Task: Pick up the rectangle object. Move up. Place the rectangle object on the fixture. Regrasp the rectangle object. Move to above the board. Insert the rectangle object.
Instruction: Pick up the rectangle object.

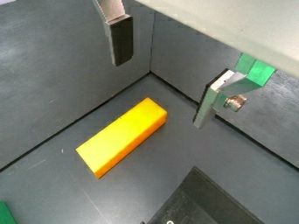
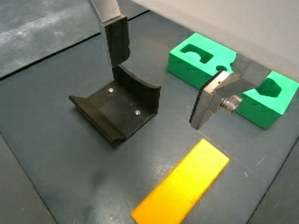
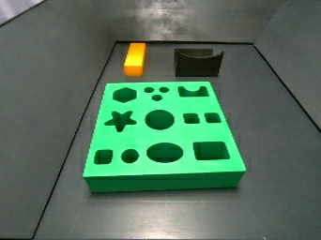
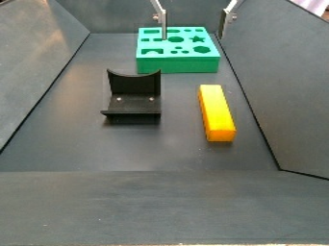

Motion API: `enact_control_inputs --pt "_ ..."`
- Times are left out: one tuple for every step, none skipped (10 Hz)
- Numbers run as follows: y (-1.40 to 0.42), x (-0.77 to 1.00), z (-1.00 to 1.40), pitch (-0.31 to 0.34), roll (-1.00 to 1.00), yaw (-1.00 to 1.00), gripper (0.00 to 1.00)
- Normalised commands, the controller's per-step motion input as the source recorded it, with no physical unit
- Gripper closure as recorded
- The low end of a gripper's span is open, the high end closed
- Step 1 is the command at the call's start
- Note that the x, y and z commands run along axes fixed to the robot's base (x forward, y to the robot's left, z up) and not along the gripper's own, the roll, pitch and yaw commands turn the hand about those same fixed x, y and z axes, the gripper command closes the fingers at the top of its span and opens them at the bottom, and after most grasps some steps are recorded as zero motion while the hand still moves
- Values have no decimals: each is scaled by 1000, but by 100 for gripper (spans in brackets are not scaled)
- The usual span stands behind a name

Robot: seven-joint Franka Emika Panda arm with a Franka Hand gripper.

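Observation:
The rectangle object (image 4: 216, 110) is an orange-yellow block lying flat on the dark floor, to the right of the fixture (image 4: 131, 96). It also shows in both wrist views (image 1: 122, 136) (image 2: 184, 185) and in a side view (image 3: 134, 56). The fixture (image 2: 117, 107) (image 3: 197, 61) is a small black holder with a curved notch. The green board (image 3: 160, 131) (image 4: 178, 48) (image 2: 233, 74) lies flat with its shaped holes empty. My gripper (image 1: 167, 74) (image 2: 163, 74) (image 4: 195, 12) is open and empty, held well above the floor, over the block and the fixture and touching neither.
Grey walls (image 3: 51, 56) close in the dark floor (image 4: 129, 173) on the sides and the back. The block lies close to a side wall (image 4: 276, 86). The board stands a short way from the fixture and the block.

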Motion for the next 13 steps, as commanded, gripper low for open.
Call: enact_control_inputs --pt "0 -29 0 -20 0 0 0" --pt "0 0 -66 -39 0 0 0" --pt "314 -29 -431 -86 126 -157 0" --pt "580 -37 -506 -104 163 -191 0" --pt "514 -14 -640 -134 170 -194 0" --pt "463 -46 -703 -163 177 -209 0" --pt "406 -31 -726 -156 169 -206 0" --pt "283 -26 -786 -131 153 -243 0" --pt "186 -57 -817 -116 140 -277 0" --pt "83 -117 -794 -139 131 -269 0" --pt "0 -231 -774 -177 109 -260 0" --pt "-23 -503 -646 -261 119 -169 0" --pt "-54 -549 -280 -193 193 -74 0"
